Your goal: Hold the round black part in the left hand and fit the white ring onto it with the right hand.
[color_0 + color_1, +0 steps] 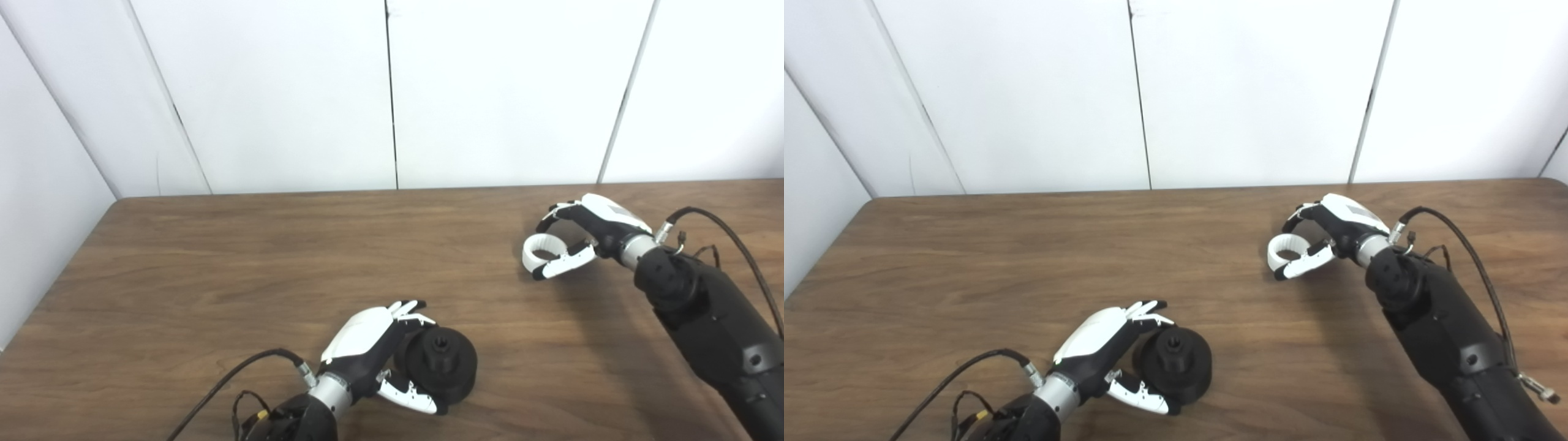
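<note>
The round black part (442,362) rests on the wooden table (245,257) near the front edge, a socket showing in its top. My left hand (373,355) wraps its left side, fingers over the back rim and thumb under the front rim. The white ring (542,250) is at the right of the table, low over the wood. My right hand (582,236) closes on it, fingers curled over its far side and thumb against its near side. Whether the ring is touching the table I cannot tell.
White wall panels (392,92) stand right behind the table's far edge. Black cables (729,236) trail from both wrists. Bare wood lies between the two hands.
</note>
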Tool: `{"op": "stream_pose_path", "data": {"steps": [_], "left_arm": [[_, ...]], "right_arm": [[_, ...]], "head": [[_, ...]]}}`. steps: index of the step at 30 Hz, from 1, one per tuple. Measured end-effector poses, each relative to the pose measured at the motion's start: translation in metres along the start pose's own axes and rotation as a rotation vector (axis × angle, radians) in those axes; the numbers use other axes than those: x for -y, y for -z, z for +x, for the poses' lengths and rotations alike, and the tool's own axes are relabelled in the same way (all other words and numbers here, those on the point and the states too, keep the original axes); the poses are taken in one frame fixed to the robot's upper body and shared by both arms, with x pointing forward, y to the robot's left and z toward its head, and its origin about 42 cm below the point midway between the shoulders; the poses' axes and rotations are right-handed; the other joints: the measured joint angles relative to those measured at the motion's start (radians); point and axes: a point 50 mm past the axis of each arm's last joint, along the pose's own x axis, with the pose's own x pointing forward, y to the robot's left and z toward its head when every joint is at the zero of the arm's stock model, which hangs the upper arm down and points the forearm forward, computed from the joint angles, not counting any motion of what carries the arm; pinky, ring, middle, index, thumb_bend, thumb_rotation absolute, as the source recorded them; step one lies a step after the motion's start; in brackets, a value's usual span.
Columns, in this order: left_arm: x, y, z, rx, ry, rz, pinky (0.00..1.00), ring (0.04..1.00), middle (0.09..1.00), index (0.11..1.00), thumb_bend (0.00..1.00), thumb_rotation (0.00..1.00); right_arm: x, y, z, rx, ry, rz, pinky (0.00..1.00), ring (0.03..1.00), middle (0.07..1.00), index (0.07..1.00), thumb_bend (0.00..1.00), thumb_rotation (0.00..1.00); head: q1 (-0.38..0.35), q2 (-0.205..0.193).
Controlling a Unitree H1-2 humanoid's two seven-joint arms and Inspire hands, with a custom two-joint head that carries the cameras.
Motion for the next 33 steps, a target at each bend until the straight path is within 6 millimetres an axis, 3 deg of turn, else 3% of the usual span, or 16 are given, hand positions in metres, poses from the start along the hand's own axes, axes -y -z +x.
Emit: {"op": "stream_pose_path", "data": {"steps": [33], "left_arm": [[-0.0032,0.0000,-0.0018,-0.012,-0.001,-0.007,1.00,1.000,0.973,0.731,0.93,0.26]], "right_arm": [[-0.0072,0.0034,-0.0020,0.007,-0.008,-0.015,0.89,0.981,0.913,0.743,0.91,0.33]], "head": [[0.000,0.014]]}}
